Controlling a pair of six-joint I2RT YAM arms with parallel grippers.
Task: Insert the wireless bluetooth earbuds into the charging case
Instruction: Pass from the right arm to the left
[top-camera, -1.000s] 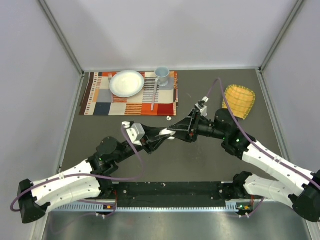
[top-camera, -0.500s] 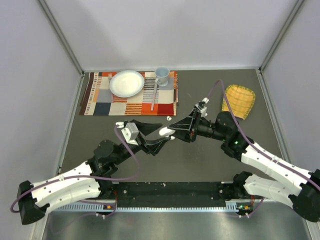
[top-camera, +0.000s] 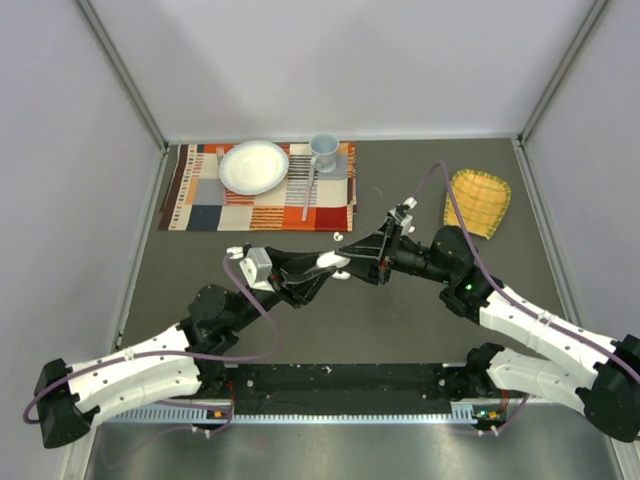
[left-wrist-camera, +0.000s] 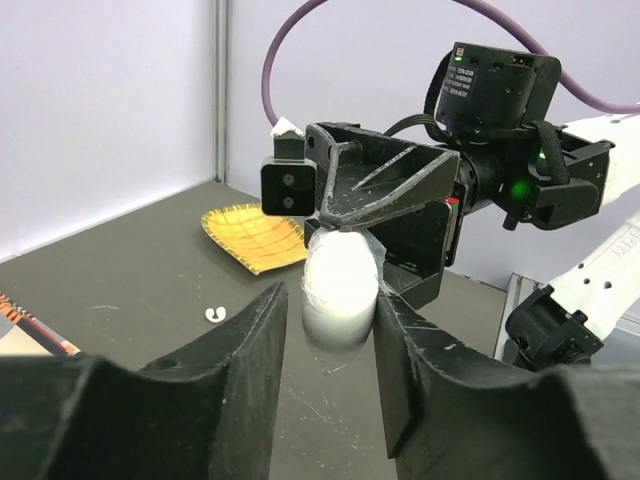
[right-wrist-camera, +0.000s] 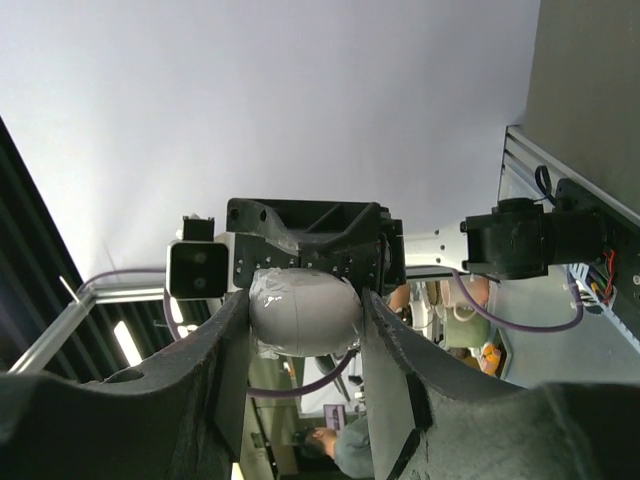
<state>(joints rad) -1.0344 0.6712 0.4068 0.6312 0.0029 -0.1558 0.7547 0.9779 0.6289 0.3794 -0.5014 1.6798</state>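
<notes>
The white oval charging case (top-camera: 330, 262) is held above the table's middle. My right gripper (top-camera: 342, 263) is shut on it, and both fingers press its sides in the right wrist view (right-wrist-camera: 305, 310). My left gripper (top-camera: 318, 268) faces the right one, open. Its fingers flank the case (left-wrist-camera: 340, 285), with a small gap on the left side. One tiny white earbud (top-camera: 338, 237) lies on the dark table just beyond the grippers; it also shows in the left wrist view (left-wrist-camera: 214, 314). No other earbud shows.
A striped placemat (top-camera: 200, 200) at the back left carries a white plate (top-camera: 253, 165), a cup (top-camera: 323, 150) and a spoon (top-camera: 308, 190). A yellow cloth (top-camera: 478, 200) lies at the back right. Grey walls close in the table.
The left gripper opened wide, then began to close again with its fingers on either side of the case. The right gripper kept hold and barely moved.
</notes>
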